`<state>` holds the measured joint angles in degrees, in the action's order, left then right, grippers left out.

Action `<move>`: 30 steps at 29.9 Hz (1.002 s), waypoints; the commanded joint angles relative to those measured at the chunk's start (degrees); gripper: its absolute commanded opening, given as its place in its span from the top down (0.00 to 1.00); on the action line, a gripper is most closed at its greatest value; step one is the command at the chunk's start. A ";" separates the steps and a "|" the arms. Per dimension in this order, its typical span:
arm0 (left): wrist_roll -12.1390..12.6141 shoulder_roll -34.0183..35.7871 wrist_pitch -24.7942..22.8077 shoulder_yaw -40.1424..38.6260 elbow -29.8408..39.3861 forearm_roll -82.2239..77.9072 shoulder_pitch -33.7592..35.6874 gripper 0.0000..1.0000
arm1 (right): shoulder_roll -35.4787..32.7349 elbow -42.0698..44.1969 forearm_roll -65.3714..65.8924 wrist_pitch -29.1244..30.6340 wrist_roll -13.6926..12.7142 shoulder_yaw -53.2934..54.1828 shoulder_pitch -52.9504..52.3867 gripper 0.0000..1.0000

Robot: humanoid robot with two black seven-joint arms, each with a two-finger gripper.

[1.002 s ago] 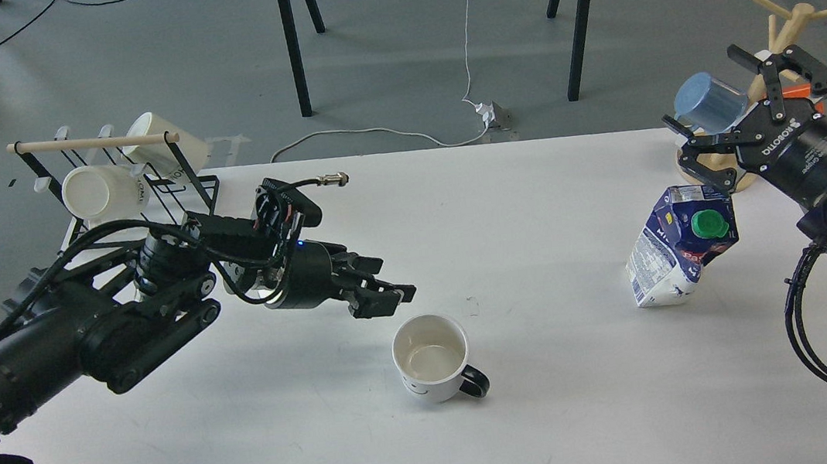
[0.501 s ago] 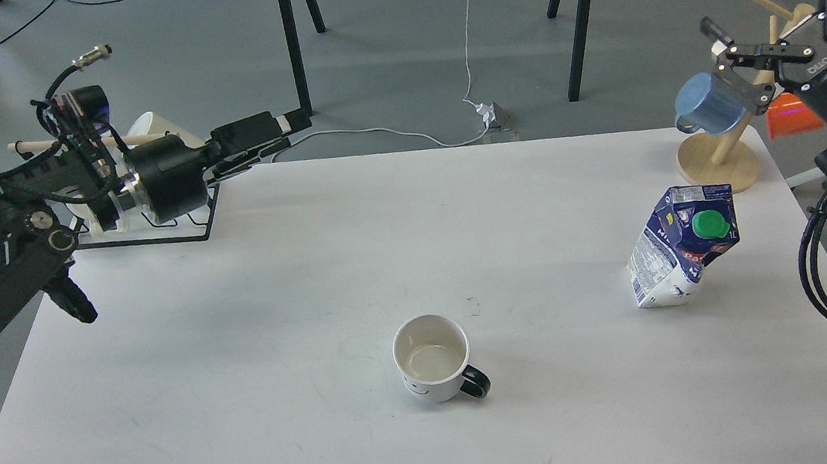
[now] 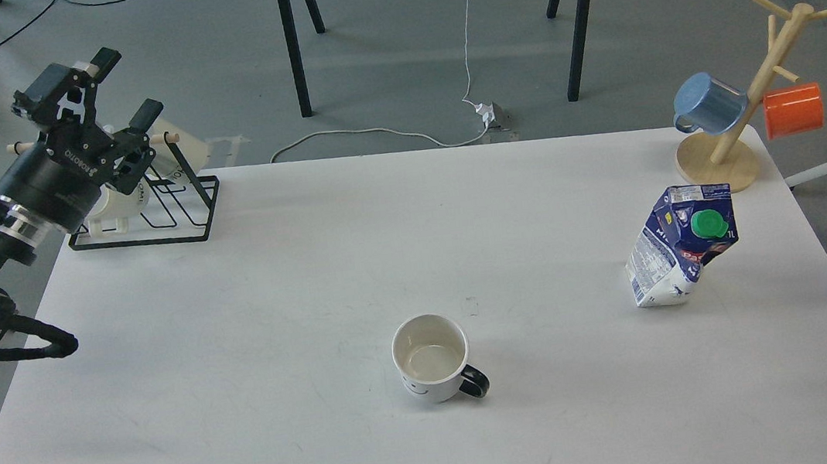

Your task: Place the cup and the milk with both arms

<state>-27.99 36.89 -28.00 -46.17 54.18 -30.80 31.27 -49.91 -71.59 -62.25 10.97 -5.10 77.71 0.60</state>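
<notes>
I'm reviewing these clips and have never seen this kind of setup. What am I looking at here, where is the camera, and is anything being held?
The camera sits in a humanoid robot's head, looking forward and down at a white table. The black arm at the left edge is the robot's own left arm; its two-finger left hand is open and holds nothing, raised in front of a wire cup rack. The right arm is out of view. On the table stand a white cup with a black handle and a blue milk carton with a green cap. At the far right corner a wooden mug tree carries a blue mug and an orange mug.
</notes>
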 commanded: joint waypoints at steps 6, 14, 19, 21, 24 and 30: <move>-0.01 -0.60 0.00 -0.15 -0.13 -0.22 -2.26 0.16 | 0.60 -3.90 0.03 -0.60 0.00 0.60 14.41 0.02; -0.01 -0.77 0.00 0.11 -0.92 -4.79 -2.62 0.15 | 9.91 -7.95 2.74 -0.07 0.44 -1.77 21.54 0.02; -0.01 -0.77 0.00 0.29 -0.92 -5.58 -2.70 0.15 | 16.50 -8.48 10.12 -0.24 2.99 -7.74 21.20 0.02; -0.01 -0.77 0.00 0.29 -0.92 -5.93 -2.79 0.15 | 18.70 -8.57 12.06 -0.33 3.60 -8.81 21.02 0.02; -0.01 -0.86 0.00 0.20 -0.92 -6.11 -2.97 0.15 | 20.38 -10.23 12.68 -1.12 3.78 -9.07 20.67 0.02; -0.01 -0.86 0.00 0.20 -0.92 -6.11 -3.67 0.15 | 20.64 -11.47 14.09 -5.77 5.80 -9.34 17.07 0.02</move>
<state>-28.00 36.04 -28.00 -45.89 53.26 -36.90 28.13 -29.41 -82.84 -48.93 8.30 -0.16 68.51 20.10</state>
